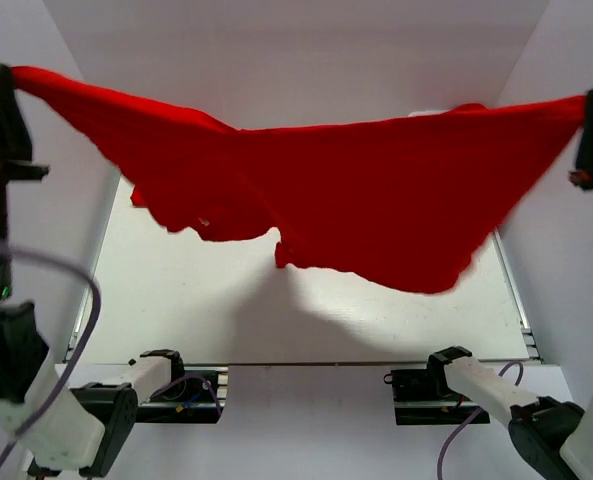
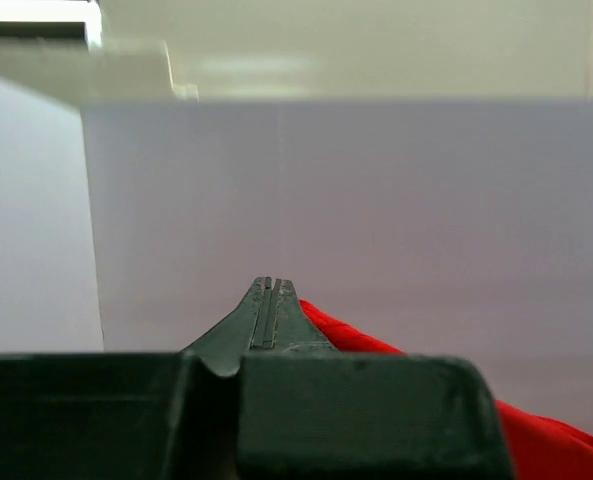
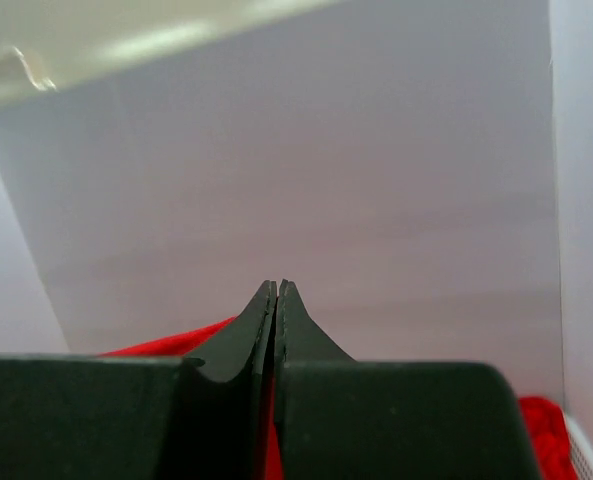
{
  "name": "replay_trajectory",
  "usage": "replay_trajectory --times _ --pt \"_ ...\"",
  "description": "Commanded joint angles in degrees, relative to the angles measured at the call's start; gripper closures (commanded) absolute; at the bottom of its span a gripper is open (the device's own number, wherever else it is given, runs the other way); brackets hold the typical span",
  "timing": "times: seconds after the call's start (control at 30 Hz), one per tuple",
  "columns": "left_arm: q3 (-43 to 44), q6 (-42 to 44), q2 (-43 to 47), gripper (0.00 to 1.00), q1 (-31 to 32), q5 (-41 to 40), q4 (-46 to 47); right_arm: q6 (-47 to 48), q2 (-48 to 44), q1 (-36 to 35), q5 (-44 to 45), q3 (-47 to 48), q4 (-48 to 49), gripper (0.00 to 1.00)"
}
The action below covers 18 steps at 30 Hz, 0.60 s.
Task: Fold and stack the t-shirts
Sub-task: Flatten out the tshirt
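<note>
One red t-shirt (image 1: 376, 190) hangs spread in the air above the white table (image 1: 206, 310), stretched between both grippers. My left gripper (image 1: 12, 74) is raised at the far left and is shut on the shirt's left end. My right gripper (image 1: 586, 108) is raised at the far right and is shut on the shirt's right end. In the left wrist view the gripper (image 2: 271, 284) is closed, with red cloth (image 2: 376, 350) trailing to its right. In the right wrist view the gripper (image 3: 277, 286) is closed, with red cloth (image 3: 166, 345) showing to its left. The shirt's lower edge sags loose in the middle.
White walls (image 1: 306, 60) enclose the table at the back and on both sides. Metal rails (image 1: 511, 285) run along the table's side edges. The two arm bases (image 1: 176, 385) sit at the near edge. More red cloth (image 3: 546, 425) lies low at the right in the right wrist view.
</note>
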State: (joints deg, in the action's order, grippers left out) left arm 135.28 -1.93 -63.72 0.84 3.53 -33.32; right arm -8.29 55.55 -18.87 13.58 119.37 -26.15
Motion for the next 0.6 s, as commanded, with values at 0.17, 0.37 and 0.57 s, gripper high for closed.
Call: replay_trajectory --times 0.17,0.37,0.57 --pt "4.55 0.62 5.45 1.0 -0.49 0.35 9.49 0.3 -8.43 0.06 -2.95 -0.46 1.81 1.0" --pt "2.97 -0.7 5.45 1.0 -0.49 -0.99 12.31 0.21 -10.72 -0.02 0.55 -4.58 1.63 1.0" --pt "-4.39 -2.55 -0.34 1.0 -0.49 -1.51 11.78 -3.21 -14.49 -0.2 10.48 -21.17 5.93 1.0"
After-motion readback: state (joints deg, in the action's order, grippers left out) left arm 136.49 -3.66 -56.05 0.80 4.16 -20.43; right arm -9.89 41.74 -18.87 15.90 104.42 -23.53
